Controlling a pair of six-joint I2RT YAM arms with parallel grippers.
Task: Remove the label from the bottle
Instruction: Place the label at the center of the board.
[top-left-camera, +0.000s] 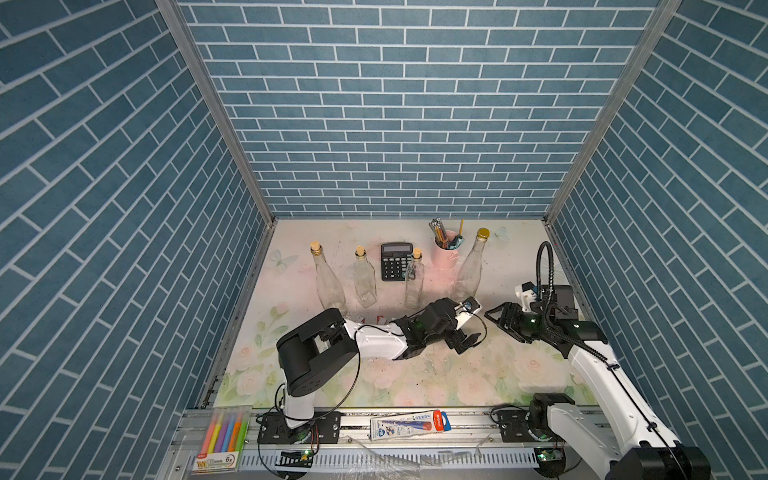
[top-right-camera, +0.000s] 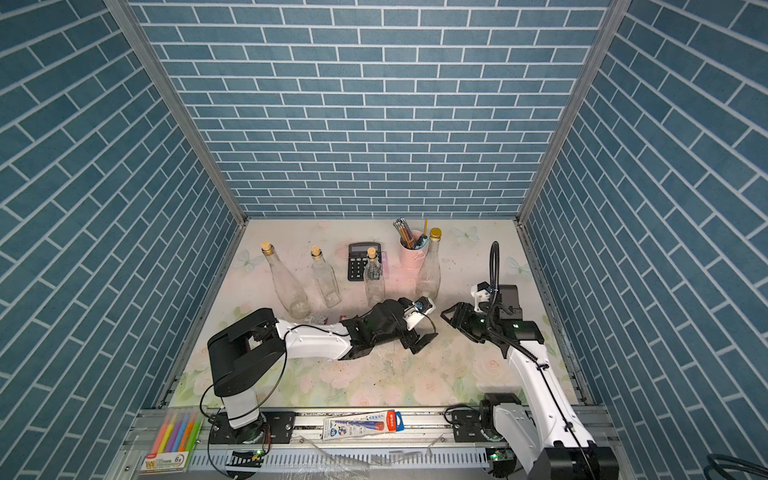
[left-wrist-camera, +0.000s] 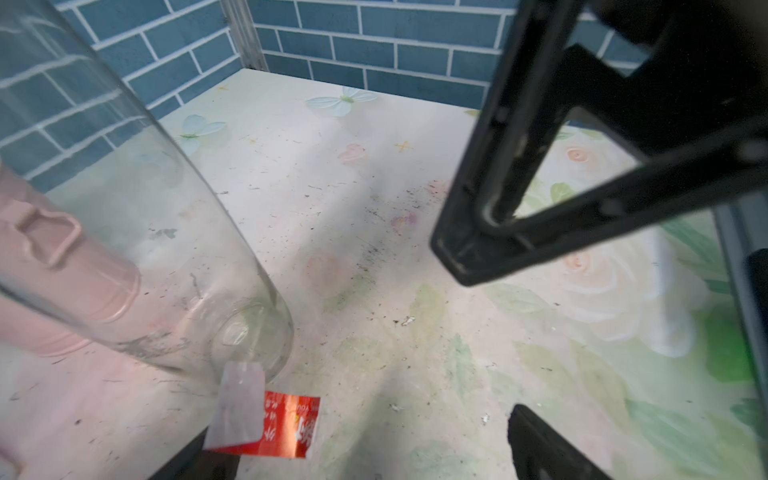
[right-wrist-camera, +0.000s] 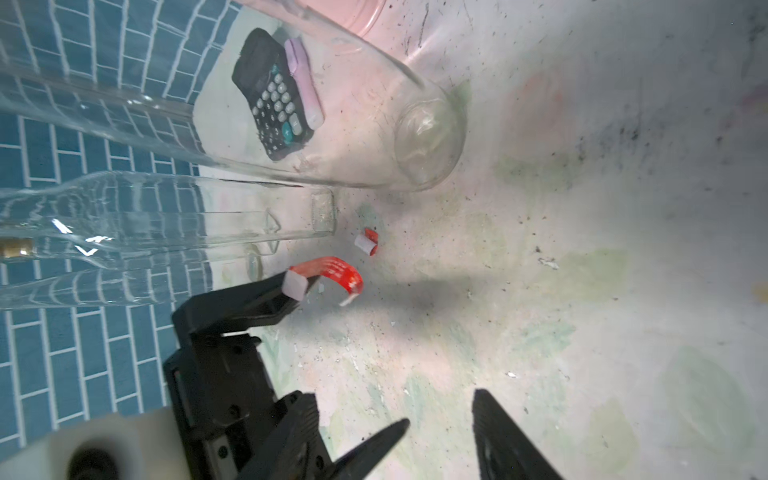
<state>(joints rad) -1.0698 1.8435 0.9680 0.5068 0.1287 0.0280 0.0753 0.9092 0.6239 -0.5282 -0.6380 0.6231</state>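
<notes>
The tall clear bottle (top-left-camera: 469, 270) (top-right-camera: 430, 270) with a gold cap stands upright at the back right, its glass bare in the left wrist view (left-wrist-camera: 166, 249) and the right wrist view (right-wrist-camera: 332, 124). My left gripper (top-left-camera: 463, 338) (left-wrist-camera: 370, 453) (right-wrist-camera: 232, 316) is open just in front of the bottle's base. A curled red label strip (left-wrist-camera: 270, 424) (right-wrist-camera: 332, 272) clings to one fingertip by its white back. A smaller red label scrap (right-wrist-camera: 368, 243) lies on the table. My right gripper (top-left-camera: 498, 316) (right-wrist-camera: 440, 440) is open and empty, to the right of the left gripper.
Three corked clear bottles (top-left-camera: 328, 274) (top-left-camera: 365, 278) (top-left-camera: 414, 278) stand in a row at the back. A calculator (top-left-camera: 397, 262) and a pink pencil cup (top-left-camera: 445, 253) are behind them. A highlighter pack (top-left-camera: 222, 436) and a pen package (top-left-camera: 409, 424) lie on the front rail.
</notes>
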